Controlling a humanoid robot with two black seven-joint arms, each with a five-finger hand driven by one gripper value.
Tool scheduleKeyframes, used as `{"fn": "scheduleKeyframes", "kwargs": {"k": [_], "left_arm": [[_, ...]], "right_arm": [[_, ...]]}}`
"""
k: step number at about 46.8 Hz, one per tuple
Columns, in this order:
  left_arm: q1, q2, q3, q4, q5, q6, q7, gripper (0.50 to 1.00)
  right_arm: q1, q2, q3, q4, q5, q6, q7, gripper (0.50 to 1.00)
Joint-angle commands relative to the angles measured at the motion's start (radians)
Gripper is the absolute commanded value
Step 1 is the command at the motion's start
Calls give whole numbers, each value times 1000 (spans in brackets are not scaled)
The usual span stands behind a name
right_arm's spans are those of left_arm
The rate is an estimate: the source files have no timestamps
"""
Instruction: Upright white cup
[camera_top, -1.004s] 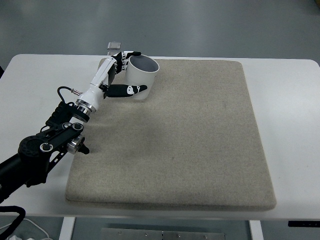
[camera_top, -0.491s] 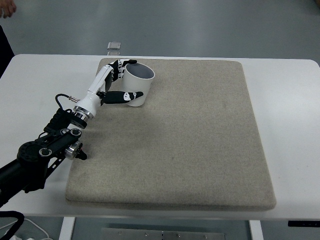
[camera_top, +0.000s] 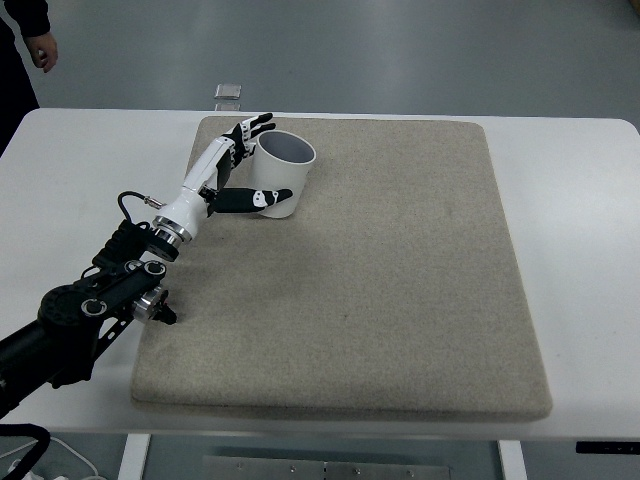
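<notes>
Left hand (camera_top: 238, 165) at cup's (camera_top: 277, 175) 9 o'clock side: fingers (camera_top: 256, 124) splayed past far rim, thumb (camera_top: 250, 199) across near wall; loose cradle, grip seems about released. Cup on mat (camera_top: 400, 280), far-left corner, roughly 11 o'clock from mat centre. Mouth up, long axis near vertical, slight lean possible. You: spread fingers fully, draw hand back toward 8 o'clock, low and slow; don't clip rim.

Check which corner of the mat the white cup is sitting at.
The far-left corner. The white cup stands upright there on the mat, with the left robot hand right beside it. The other three corners hold nothing.
</notes>
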Motion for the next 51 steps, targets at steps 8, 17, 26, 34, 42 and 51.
{"fn": "scheduleKeyframes", "kwargs": {"k": [8, 17, 26, 34, 42, 51], "left_arm": [[0, 0, -3, -8, -1, 1, 0, 992], [0, 1, -8, -17, -6, 1, 0, 992], [-7, 18, -15, -55, -7, 1, 0, 990], [-17, 34, -23, -67, -20, 3, 0, 992], [-62, 38, -38, -58, -27, 9, 0, 992], [-151, 40, -38, -44, -144, 17, 0, 992]], "right_arm": [[-1, 0, -1, 0, 0, 0, 0, 930], [-1, 0, 0, 0, 0, 0, 0, 928], [1, 0, 0, 0, 0, 0, 0, 930], [1, 0, 0, 0, 0, 0, 0, 930], [-1, 0, 0, 0, 0, 0, 0, 928], [1, 0, 0, 0, 0, 0, 0, 930]]}}
